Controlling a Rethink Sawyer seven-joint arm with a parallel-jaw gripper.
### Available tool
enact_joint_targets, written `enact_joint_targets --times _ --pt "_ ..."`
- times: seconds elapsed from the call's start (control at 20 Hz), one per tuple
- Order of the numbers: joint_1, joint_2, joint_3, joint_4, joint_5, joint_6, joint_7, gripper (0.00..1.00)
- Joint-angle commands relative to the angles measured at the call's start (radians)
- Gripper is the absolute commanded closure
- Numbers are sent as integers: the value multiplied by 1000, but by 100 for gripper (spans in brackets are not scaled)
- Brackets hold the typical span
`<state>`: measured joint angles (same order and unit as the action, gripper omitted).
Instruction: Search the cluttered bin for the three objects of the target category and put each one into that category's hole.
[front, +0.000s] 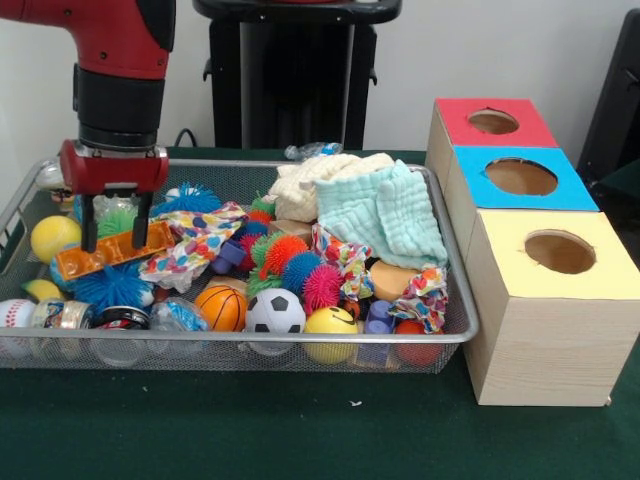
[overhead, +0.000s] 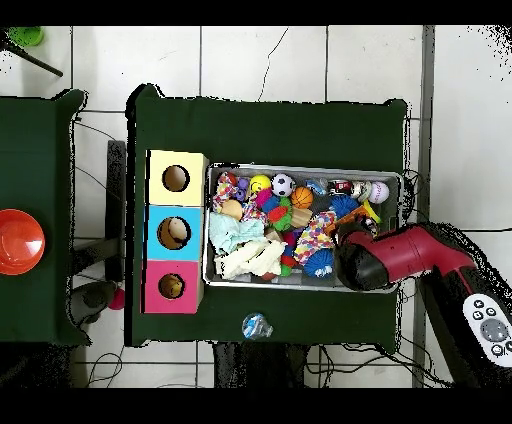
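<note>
The wire mesh bin (front: 300, 341) sits on the green table, full of toys: spiky balls (front: 300, 270), a soccer ball (front: 275, 312), a basketball (front: 220, 307), a yellow ball (front: 54, 238) and cloths (front: 395, 208). My gripper (front: 114, 240) hangs over the bin's left end in the front view. It is open, with its fingers (front: 89, 232) at an orange block (front: 160, 238) that lies along the line between them. In the overhead view the arm (overhead: 365, 262) covers the gripper at the bin's (overhead: 300, 168) right end.
Three wooden boxes with holes stand beside the bin: red top (front: 495, 122), blue top (front: 522, 178), yellow top (front: 560, 252). A crumpled clear wrapper (overhead: 257, 326) lies on the table by the bin. A red round thing (overhead: 18, 241) sits on the side table.
</note>
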<state>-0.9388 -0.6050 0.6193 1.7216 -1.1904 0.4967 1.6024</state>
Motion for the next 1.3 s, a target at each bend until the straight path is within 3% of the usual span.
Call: enact_joint_targets --times 0.05,0.2,0.4,0.6,0.7,1.0,1.3 --pt "15 96 -109 -57 44 245 -225 0" --pt "12 116 -119 -63 86 288 -237 0" --pt "-25 148 -105 -53 144 275 -235 0" --pt "-190 243 9 5 287 134 -205 0" --pt "-225 277 25 15 359 152 -178 0" --pt "-281 340 48 43 493 212 -166 0" --pt "-293 355 53 70 538 231 -169 0"
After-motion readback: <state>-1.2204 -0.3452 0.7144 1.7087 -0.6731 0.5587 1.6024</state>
